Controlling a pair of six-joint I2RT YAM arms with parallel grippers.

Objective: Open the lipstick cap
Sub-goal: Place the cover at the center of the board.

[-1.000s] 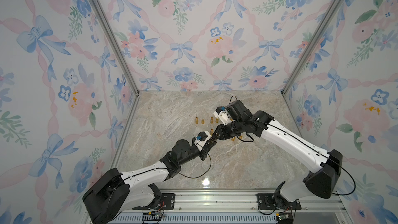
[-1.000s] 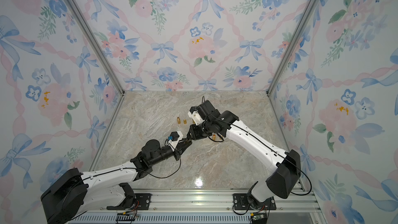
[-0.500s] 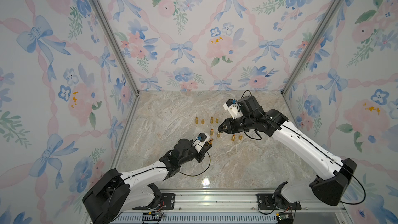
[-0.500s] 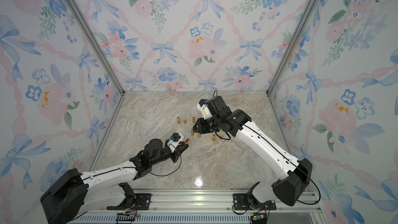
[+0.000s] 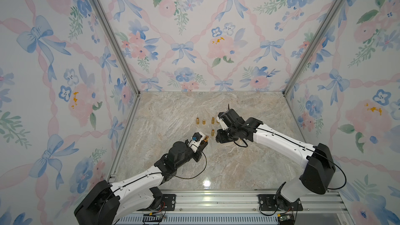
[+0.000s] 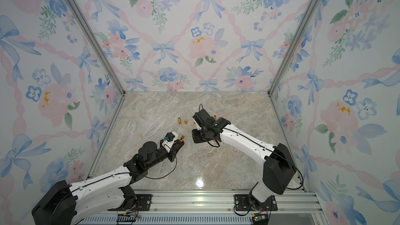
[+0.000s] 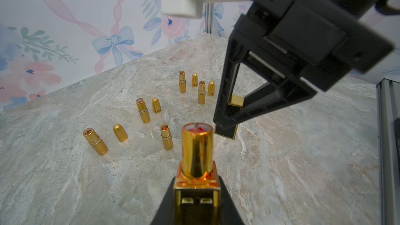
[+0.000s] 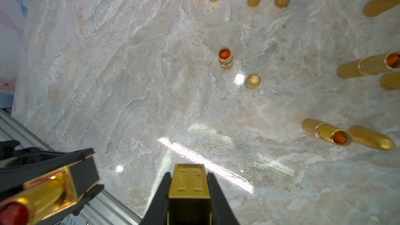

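Since a second ago: my two grippers were then joined at the lipstick. The right one has since pulled off, swung out and come back low, so they now stand apart.

- Left gripper (image 7: 197, 182): fingers clamped on the square gold base of the lipstick (image 7: 196, 148). It is held clear of the marble table (image 5: 173, 115), on the rail side of the standing pieces. The gold tube is bare and the red stick shows at its mouth.
- Right gripper (image 7: 225, 126): fingers clamped on the black-and-gold square cap (image 8: 189, 180), also in the air.
- Judgement: the cap is off, so the opening looks done. What remains is putting both parts down.
- Key relation: the cap lies just past the lipstick's mouth, off to my right and slightly farther from the rail, with open air between them. Each arm carries its own piece, so neither has to reach.
- Lipstick's long axis: straight out along my left fingers, mouth pointing away from the rail and toward the right arm.
- Cap's long axis: seems to run along my right fingers. I cannot tell which way its open end faces.
- Table: open gold tubes (image 7: 142, 110) and bullet-shaped caps (image 7: 120, 132) stand in pairs. A careless set-down could knock one over.
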